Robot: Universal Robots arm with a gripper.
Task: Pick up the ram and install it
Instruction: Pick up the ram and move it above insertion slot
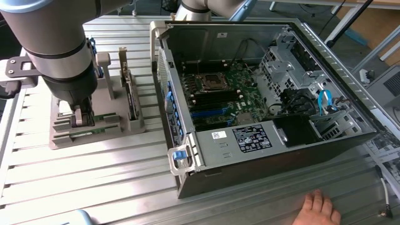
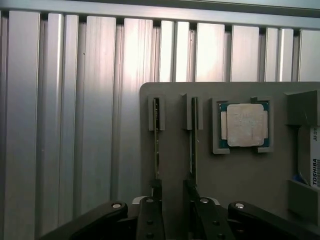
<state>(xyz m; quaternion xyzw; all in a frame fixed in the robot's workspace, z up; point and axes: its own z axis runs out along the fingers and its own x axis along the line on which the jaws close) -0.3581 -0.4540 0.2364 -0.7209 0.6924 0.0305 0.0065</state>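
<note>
Gripper (image 1: 81,120) low over parts holder (image 2: 175,150), open case (image 1: 206,42) alongside.
Slatted metal table (image 1: 93,187); computer case on it; grey holder just beside the case. Gripper (image 2: 174,186) jaws spread, pinching nothing, tips close to two ram sticks (image 2: 156,135) standing on edge in the holder's slots. Processor chip (image 2: 245,125) seated near them.
</note>
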